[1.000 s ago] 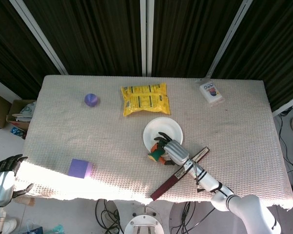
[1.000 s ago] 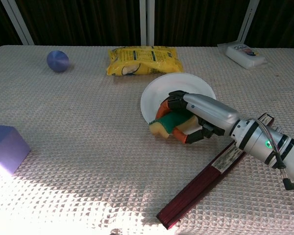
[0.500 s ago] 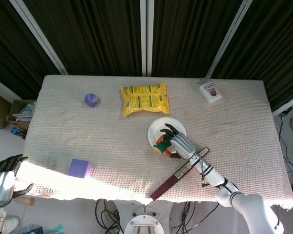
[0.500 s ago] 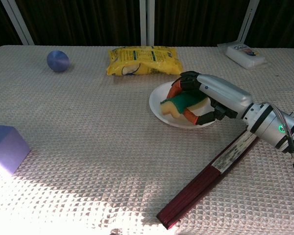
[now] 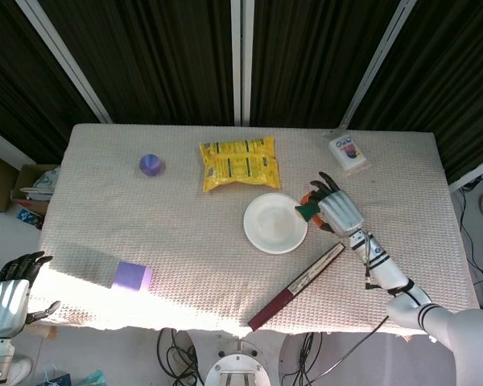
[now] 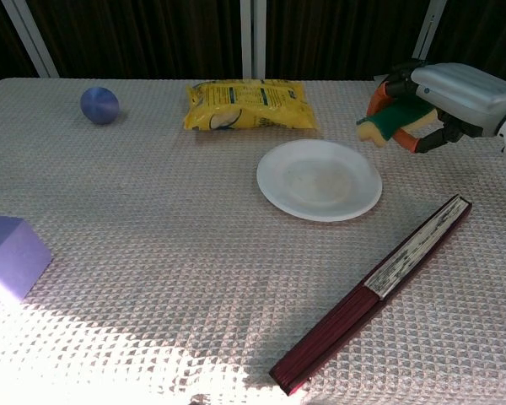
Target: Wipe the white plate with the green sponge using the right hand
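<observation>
The right hand point(image 6: 455, 97) grips the green sponge point(image 6: 395, 120), its fingers point(image 6: 405, 74) curled around it, and holds it in the air just beyond the right rim of the white plate point(image 6: 319, 178), clear of the dish. In the head view the sponge point(image 5: 308, 211) shows at the plate's point(image 5: 274, 223) upper right edge, under the hand point(image 5: 336, 211). The plate lies bare on the bench point(image 6: 169, 228), near its middle. A closed dark red folding fan point(image 6: 378, 289) lies slantwise in front of the plate. A yellow snack bag point(image 6: 248, 105) sits behind the plate, a blue ball point(image 6: 99, 105) far to the left, a purple block point(image 6: 10, 256) at the near left edge, and a white packet point(image 5: 348, 153) at the far right. The left hand point(image 5: 10, 289) hangs off the bench's left corner, fingers apart and holding nothing.
</observation>
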Tool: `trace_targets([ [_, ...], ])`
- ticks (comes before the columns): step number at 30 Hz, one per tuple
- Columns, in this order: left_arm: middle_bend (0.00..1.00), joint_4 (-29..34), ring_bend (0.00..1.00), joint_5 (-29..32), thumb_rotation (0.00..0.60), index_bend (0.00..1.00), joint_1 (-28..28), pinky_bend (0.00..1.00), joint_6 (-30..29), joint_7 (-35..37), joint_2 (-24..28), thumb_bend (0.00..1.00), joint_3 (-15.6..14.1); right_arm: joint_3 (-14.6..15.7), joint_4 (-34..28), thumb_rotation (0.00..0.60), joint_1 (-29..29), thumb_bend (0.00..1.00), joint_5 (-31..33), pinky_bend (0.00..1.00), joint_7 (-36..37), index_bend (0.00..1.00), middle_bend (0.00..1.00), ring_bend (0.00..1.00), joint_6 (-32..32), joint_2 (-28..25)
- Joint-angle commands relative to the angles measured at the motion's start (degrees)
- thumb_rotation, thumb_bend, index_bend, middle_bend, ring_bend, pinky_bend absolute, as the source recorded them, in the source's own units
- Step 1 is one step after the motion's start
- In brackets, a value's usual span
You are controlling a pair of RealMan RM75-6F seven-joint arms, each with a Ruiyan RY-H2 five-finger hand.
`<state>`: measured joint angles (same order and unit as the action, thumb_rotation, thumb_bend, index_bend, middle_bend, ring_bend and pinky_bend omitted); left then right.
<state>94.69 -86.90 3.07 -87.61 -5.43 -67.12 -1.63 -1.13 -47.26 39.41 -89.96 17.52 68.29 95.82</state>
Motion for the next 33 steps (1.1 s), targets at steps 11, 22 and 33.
trace_targets([
  [11,0.14,-0.1,0.12,-0.2,0.6,0.2,0.7,0.14,-0.8,0.2,0.2,0.12,-0.5,-4.1,4.9,0.6,1.6,0.36,9.1,0.0,-5.6,0.17,0.19,0.0,-15.3,2.3],
  [22,0.14,0.4,0.12,-0.7,0.6,0.2,0.4,0.14,-1.0,-0.1,0.7,0.12,-0.2,-2.6,-9.7,0.6,-2.2,0.27,8.4,0.0,-9.8,0.0,0.04,0.0,-12.6,-7.2],
  [33,0.14,0.1,0.12,-2.6,0.6,0.2,0.0,0.14,-2.6,0.5,0.8,0.12,0.3,-0.8,-37.7,0.6,-17.0,0.28,6.6,0.0,-11.2,0.0,0.16,0.0,8.2,-28.2],
])
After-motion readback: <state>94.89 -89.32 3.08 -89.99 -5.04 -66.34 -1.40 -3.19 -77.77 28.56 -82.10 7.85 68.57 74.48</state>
